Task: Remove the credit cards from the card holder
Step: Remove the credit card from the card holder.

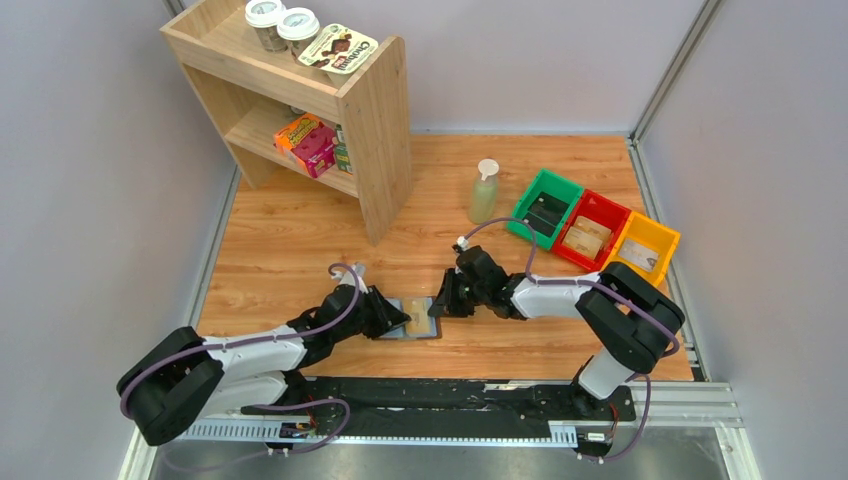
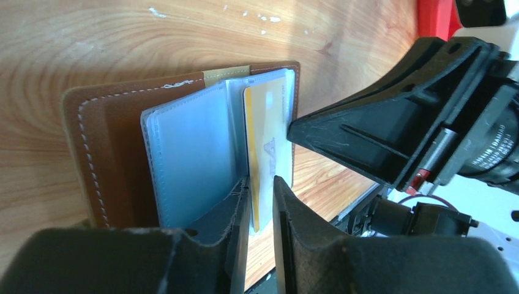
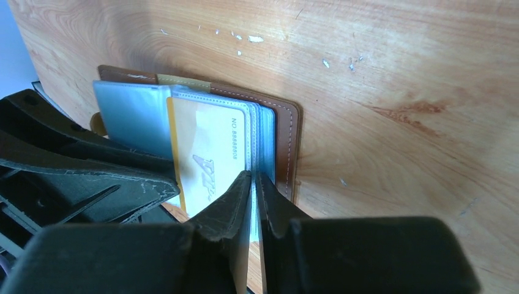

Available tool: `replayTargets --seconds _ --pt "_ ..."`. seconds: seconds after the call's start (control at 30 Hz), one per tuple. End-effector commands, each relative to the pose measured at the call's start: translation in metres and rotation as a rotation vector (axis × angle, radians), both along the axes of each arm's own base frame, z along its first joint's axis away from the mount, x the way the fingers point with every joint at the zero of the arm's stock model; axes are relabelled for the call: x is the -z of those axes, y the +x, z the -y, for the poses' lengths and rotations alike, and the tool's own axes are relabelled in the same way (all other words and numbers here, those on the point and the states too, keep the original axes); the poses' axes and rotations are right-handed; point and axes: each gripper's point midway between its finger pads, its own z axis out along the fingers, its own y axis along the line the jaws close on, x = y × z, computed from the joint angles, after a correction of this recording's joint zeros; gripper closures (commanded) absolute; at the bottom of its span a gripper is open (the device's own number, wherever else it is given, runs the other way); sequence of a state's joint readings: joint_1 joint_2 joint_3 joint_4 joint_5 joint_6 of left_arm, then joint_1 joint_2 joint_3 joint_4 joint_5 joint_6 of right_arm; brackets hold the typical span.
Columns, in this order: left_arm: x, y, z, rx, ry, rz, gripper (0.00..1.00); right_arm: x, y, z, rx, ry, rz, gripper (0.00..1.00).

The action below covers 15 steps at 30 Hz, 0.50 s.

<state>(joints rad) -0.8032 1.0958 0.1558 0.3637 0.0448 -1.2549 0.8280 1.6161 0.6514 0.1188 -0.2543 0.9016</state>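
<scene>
Left wrist view puts the left gripper [image 2: 260,211] at the bottom edge. Its two black fingers [image 2: 235,214] stand a little apart over the near end of a card [image 2: 266,135] with a gap between them, so it is not clenched on the card. The card is pale with a tan-gold stripe down one long side. It lies on top of the clear sleeves [image 2: 190,159] of the holder [image 2: 104,159]. I cannot tell whether it sits inside the topmost sleeve. The holder lies open on the table [image 2: 92,49], brown leather cover down, white stitching along its edge.

In the right wrist view the right gripper [image 3: 253,190] comes at the holder from the opposite side. Its fingers [image 3: 235,208] are almost together, and the pale edges of the sleeves run down between them, just beside the card's printed number. It is pinched onto that stack of sleeves.

From the top external camera, both arms reach in from their bases at the near edge. The two grippers meet over the holder, left from the left and right from the right. The holder sits in the near part of the table, about midway across.

Farther back stands an upright pale bottle [image 1: 484,192] with a white cap. To its right three bins sit side by side in a slanted row: green bin [image 1: 565,183], red bin [image 1: 608,200], yellow bin [image 1: 660,232]. At the far left is a wooden shelf [image 1: 380,130] with two lidded cups [image 1: 265,15] and a packet [image 1: 340,48] on top, and coloured boxes [image 1: 308,143] on its lower board.
</scene>
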Motion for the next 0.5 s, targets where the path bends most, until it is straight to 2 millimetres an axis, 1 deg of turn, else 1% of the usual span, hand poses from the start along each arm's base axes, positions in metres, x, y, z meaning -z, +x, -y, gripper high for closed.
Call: replayTargets --seconds 0.0,0.1,0.27,0.47 --pt "-0.06 0.019 0.02 0.006 -0.17 0.179 0.78 0.037 -0.017 0.023 0.0 -0.132 -0.073 0.87" --pt "-0.066 0.023 0.019 -0.017 -0.198 0.2 0.82 0.038 -0.017 0.022 -0.002 -0.133 -0.077 0.87" --pt "-0.06 0.021 0.026 0.011 -0.195 0.175 0.82 0.038 -0.017 0.021 -0.006 -0.13 -0.075 0.87" --pt "-0.052 0.02 0.037 0.04 -0.221 0.137 0.79 0.039 -0.018 0.021 -0.006 -0.131 -0.082 0.87"
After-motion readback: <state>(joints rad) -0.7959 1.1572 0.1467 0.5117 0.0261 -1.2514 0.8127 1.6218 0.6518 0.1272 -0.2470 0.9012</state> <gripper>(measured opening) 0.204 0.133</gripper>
